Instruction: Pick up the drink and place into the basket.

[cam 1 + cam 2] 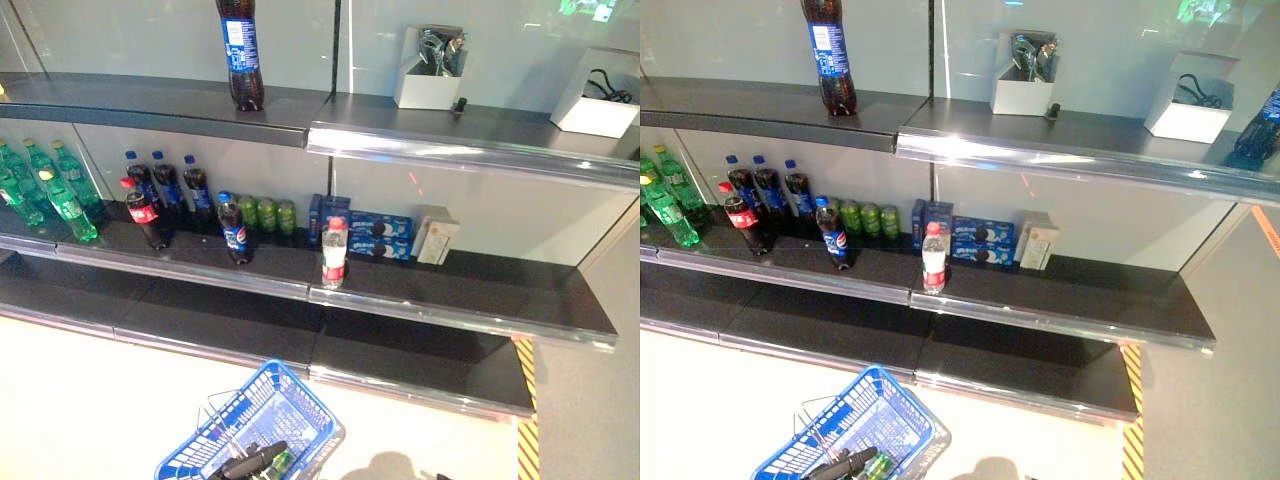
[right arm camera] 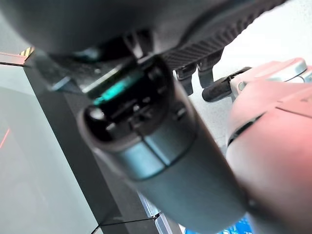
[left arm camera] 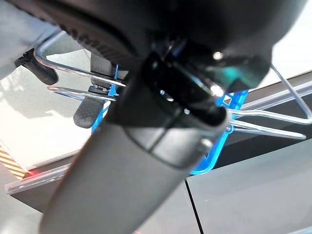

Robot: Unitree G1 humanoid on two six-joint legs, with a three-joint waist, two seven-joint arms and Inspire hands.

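The blue basket (image 1: 262,420) hangs low in front of the shelves. My left hand (image 1: 250,462) is shut on its thin wire handles (image 3: 73,72), and the left wrist view shows its fingers (image 3: 88,111) curled round them. A green drink (image 1: 283,462) lies in the basket beside the hand. On the middle shelf a pale bottle with a red cap (image 1: 334,252) stands at the front edge, with a blue-labelled cola bottle (image 1: 235,229) to its left. My right hand (image 2: 161,131) hangs relaxed and empty beside the shelf.
Red-labelled and blue-capped cola bottles (image 1: 150,200), green bottles (image 1: 55,195) and green cans (image 1: 265,214) line the middle shelf. Blue biscuit boxes (image 1: 380,235) and a beige carton (image 1: 436,238) stand to the right. The top shelf holds a tall cola bottle (image 1: 240,50) and white boxes (image 1: 428,75).
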